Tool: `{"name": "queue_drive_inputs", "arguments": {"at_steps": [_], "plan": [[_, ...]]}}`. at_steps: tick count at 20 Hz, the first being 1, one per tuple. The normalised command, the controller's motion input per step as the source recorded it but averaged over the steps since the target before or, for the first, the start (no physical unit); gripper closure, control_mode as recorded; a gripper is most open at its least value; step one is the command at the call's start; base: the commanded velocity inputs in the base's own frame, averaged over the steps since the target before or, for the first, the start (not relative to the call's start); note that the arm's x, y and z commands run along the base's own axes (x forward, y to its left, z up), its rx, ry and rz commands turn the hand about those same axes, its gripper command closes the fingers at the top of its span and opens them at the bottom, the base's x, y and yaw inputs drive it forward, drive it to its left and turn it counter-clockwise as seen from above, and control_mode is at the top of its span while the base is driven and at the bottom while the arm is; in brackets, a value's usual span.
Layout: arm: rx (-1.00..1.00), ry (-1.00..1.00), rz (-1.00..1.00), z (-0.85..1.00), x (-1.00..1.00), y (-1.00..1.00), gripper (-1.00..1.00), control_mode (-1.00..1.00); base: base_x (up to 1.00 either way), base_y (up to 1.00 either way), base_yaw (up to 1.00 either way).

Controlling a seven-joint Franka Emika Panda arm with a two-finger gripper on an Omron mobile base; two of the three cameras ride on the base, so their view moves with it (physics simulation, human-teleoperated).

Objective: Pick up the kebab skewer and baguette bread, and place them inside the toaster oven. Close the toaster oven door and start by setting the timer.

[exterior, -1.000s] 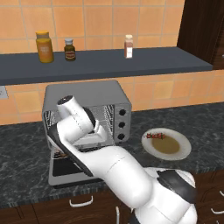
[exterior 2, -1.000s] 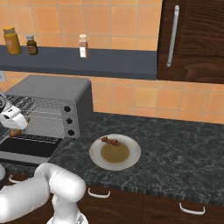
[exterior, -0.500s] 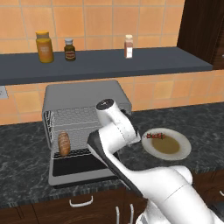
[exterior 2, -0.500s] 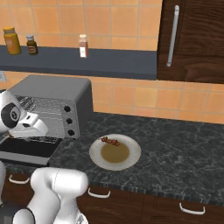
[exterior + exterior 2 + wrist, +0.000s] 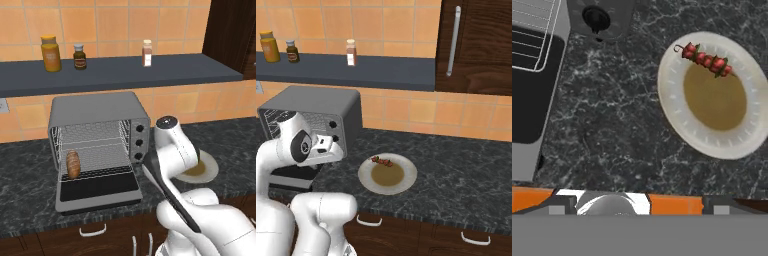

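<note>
From the left base camera my own arm blocks most of the plate; I see just a sliver of its rim and brown centre past the elbow. I cannot make out the gripper's fingertips in any picture, so I go by the rig: the jaws stand wide apart with nothing between them.

The hand camera looks straight down on the dark marbled counter. The kebab skewer lies on the far side of the white plate, across the edge of its brown middle: a thin stick with a small curl at 1 end, strung with red and dark chunks. From the right base camera the skewer looks tiny and its chunks blur together.

The toaster oven sits on the counter with its door dropped flat open. The baguette bread lies on the wire rack at the left side, a stubby golden-brown loaf. I count 3 black knobs on the oven's right face. 3 jars stand on the shelf above.
</note>
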Motion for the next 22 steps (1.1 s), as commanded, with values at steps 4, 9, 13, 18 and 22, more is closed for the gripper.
{"name": "queue_drive_inputs", "arguments": {"at_steps": [4,9,13,18,22], "plan": [[0.00,0.00,0.19,0.11,0.31,-1.00,-1.00,-1.00,0.00,0.00,0.00],[0.00,0.03,0.28,0.00,0.70,-0.99,-1.00,-1.00,0.00,0.00,0.00],[0.00,0.09,0.39,0.00,0.86,-0.73,-1.00,-1.00,0.00,0.00,0.00],[0.00,0.09,0.15,0.00,0.97,-0.04,-1.00,-1.00,0.00,0.00,0.00],[-0.11,0.11,-0.04,0.00,0.62,0.13,-1.00,-1.00,0.00,0.00,0.00]]}}
